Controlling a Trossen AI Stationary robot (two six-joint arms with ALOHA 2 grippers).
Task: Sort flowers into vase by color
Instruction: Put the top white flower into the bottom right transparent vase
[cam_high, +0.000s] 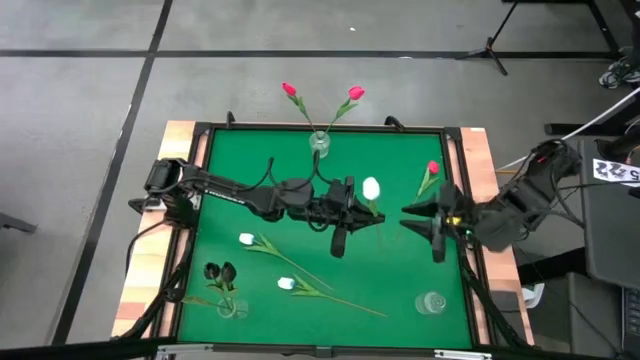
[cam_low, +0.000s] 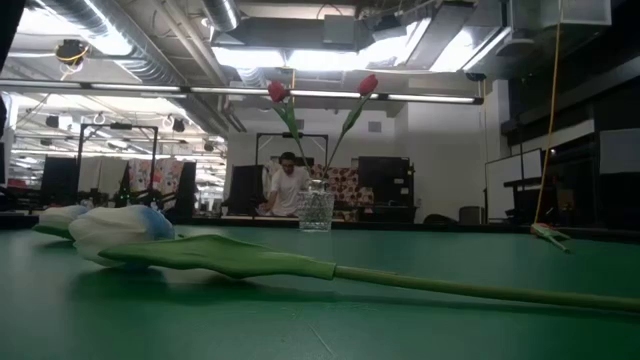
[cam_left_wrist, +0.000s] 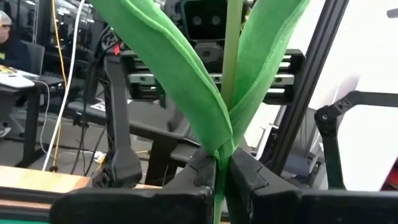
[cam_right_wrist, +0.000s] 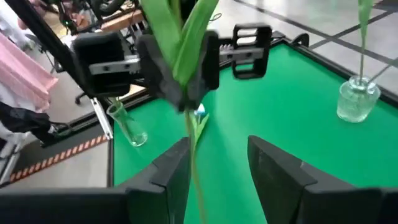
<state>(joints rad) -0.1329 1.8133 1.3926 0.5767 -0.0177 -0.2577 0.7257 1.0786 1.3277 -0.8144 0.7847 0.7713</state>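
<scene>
My left gripper is hovering over the middle of the green felt tabletop, its fingers pinched tight on the thin green stem of a white-headed artificial tulip. In the left wrist view the stem is rising between the two pads just where the leaves fork, probably because the bare stem there gives a firm hold and keeps the head well clear.

My right gripper is facing it from the right side of the tabletop, fingers standing partly apart and closed on nothing. In the right wrist view the lower stem is hanging down into the gap between them, which reads as a handover being lined up, or simply an arm waiting in reach; I cannot tell whether either pad is touching the stem.

Sorting appears to be under way. Two pink-red tulips are standing in the clear glass vase at the far edge, and two near-black tulips are sitting in a second clear vase at the near left. A third clear glass vase at the near right is holding no flowers and is the likely home for the white ones. Two more white tulips are lying flat near the front, and one loose pink-red tulip is showing near the right arm.
</scene>
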